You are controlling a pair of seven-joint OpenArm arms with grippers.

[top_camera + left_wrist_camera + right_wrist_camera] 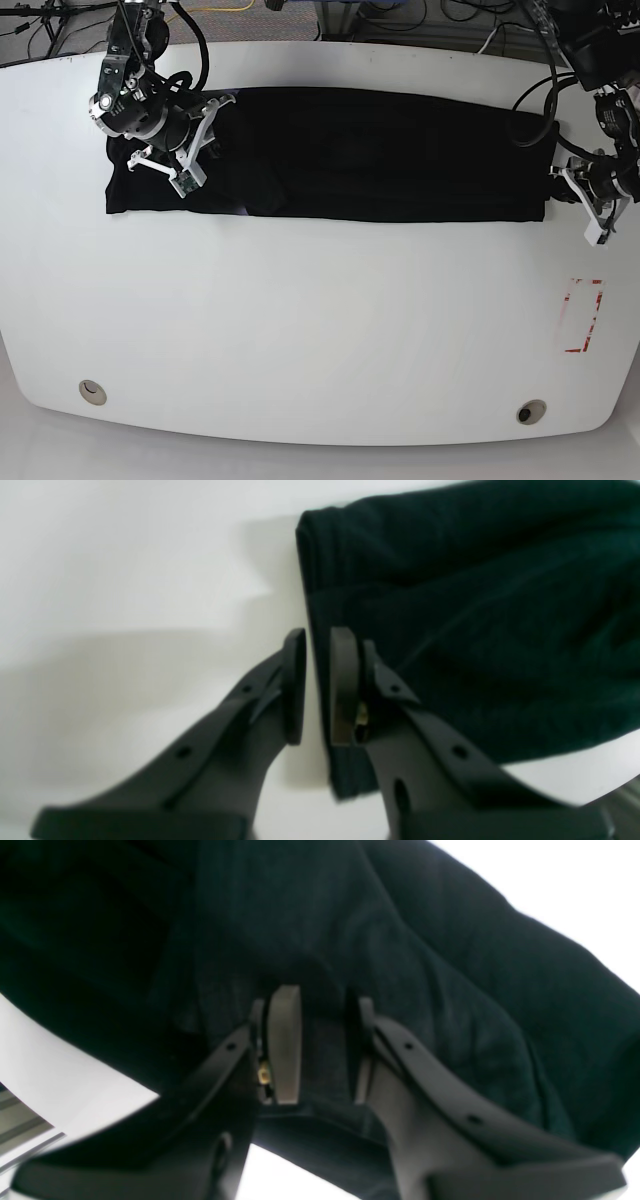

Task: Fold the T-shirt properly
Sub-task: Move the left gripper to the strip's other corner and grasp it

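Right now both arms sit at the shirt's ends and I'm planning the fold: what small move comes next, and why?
Probably open the left gripper and move it in to grasp the shirt's end. The T-shirt lies as a long band on the table; the right gripper hovers part open over the cloth with nothing between its fingers, while the left gripper is nearly shut at the hem edge, so it must open to grasp the fabric.

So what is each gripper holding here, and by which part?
The right gripper holds nothing; it is above the T-shirt near one short end. The left gripper sits nearly closed at the opposite edge; it has no fabric yet.
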